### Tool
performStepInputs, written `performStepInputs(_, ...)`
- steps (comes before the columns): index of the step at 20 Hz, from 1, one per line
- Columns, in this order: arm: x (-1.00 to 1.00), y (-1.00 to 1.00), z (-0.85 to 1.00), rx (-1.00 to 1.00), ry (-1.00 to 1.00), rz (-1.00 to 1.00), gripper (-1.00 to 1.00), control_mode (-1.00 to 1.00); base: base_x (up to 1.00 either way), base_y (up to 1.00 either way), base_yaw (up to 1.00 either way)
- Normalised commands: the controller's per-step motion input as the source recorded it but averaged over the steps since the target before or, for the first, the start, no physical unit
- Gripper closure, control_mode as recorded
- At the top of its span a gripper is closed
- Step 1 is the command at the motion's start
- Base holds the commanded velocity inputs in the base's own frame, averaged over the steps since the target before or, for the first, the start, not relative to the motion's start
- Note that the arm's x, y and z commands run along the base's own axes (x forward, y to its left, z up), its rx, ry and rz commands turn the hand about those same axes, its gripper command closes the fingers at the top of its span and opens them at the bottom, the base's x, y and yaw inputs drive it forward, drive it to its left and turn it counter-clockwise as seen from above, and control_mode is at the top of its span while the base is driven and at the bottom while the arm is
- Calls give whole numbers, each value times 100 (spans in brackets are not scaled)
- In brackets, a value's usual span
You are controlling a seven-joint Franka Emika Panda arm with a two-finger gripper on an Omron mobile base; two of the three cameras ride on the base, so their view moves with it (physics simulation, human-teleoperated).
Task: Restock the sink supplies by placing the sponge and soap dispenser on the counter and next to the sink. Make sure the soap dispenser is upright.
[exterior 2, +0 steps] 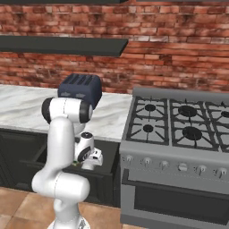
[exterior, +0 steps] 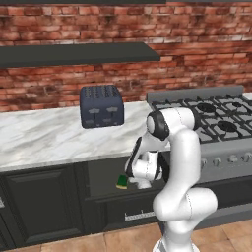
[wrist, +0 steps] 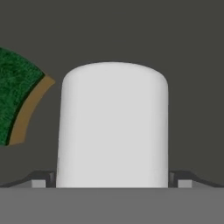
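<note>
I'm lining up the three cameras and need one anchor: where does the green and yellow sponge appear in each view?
Left base view: sponge just left of the hand, inside the open dark cabinet below the counter.
Right base view: I cannot make it out; the arm covers that spot.
Hand view: at the left edge, beside the white soap dispenser.
Shared landmark: the dark toaster, in both base views.

Red brick wall [exterior: 197, 29] across back, pale mortar lines. Dark shelf [exterior: 74, 53] mounted on it, above marble worktop. Dark blue-grey toaster [exterior: 101, 106] near wall, slots on top. Gas stove [exterior 2: 179, 134] beside worktop — black grates, grey steel front, row of knobs, dark oven door below. Dark panelled cabinets [exterior: 42, 202] beneath. Terracotta tile floor [exterior: 123, 241] — even, soft light throughout.
</note>
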Motion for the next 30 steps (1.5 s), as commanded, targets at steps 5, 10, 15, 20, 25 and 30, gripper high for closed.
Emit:
performStepInputs(5, -6, 4, -34, 0, 2, 0, 100, -100, 0, 0, 0)
performStepInputs(10, -13, 0, 7, 0, 0, -2, 100, -100, 0, 0, 0)
performStepInputs(15, -19, 0, 82, 0, -4, -1, 100, -100, 0, 0, 0)
performStepInputs(20, -2, 0, 94, 0, 0, -4, 100, -100, 0, 0, 0)
performStepInputs(25, -11, 0, 74, 0, 0, -2, 100, -100, 0, 0, 0)
performStepInputs(30, -45, -1, 60, 0, 0, -1, 100, -100, 0, 0, 0)
